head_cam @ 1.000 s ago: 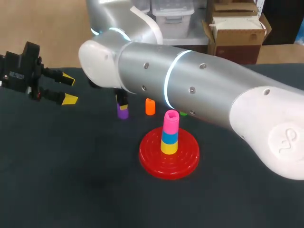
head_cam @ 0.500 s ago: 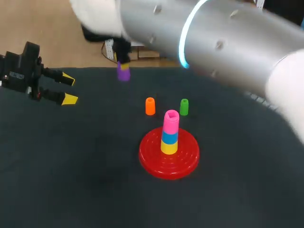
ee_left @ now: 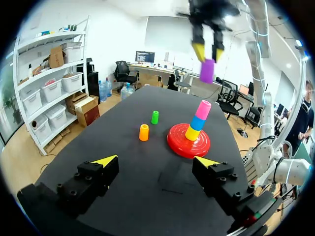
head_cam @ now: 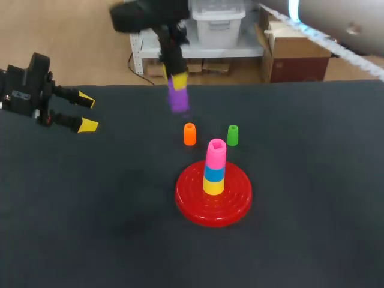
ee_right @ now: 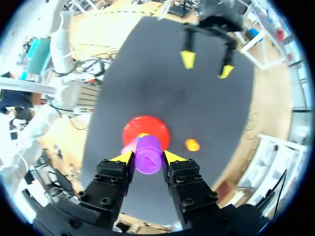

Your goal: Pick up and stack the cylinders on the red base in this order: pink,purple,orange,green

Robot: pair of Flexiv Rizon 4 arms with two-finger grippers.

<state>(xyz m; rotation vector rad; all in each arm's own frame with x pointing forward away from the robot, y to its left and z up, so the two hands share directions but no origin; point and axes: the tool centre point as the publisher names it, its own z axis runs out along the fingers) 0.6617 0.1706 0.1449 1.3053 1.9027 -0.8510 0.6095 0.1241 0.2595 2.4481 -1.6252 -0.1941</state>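
The right gripper (head_cam: 177, 83) was clamped on the purple cylinder (head_cam: 178, 99), lifted clear of the table (head_cam: 90, 228) at 11 o'clock from the red base (head_cam: 235, 207). On the base stood a yellow cylinder (head_cam: 213, 185), a blue cylinder (head_cam: 214, 172) and the pink cylinder (head_cam: 216, 152) on top. Near the base, the orange cylinder (head_cam: 189, 134) stood at 11 o'clock and the green cylinder (head_cam: 233, 135) at 1 o'clock. The left gripper (head_cam: 87, 113), fingers spread wide and holding nothing, hung at 10 o'clock, well apart.
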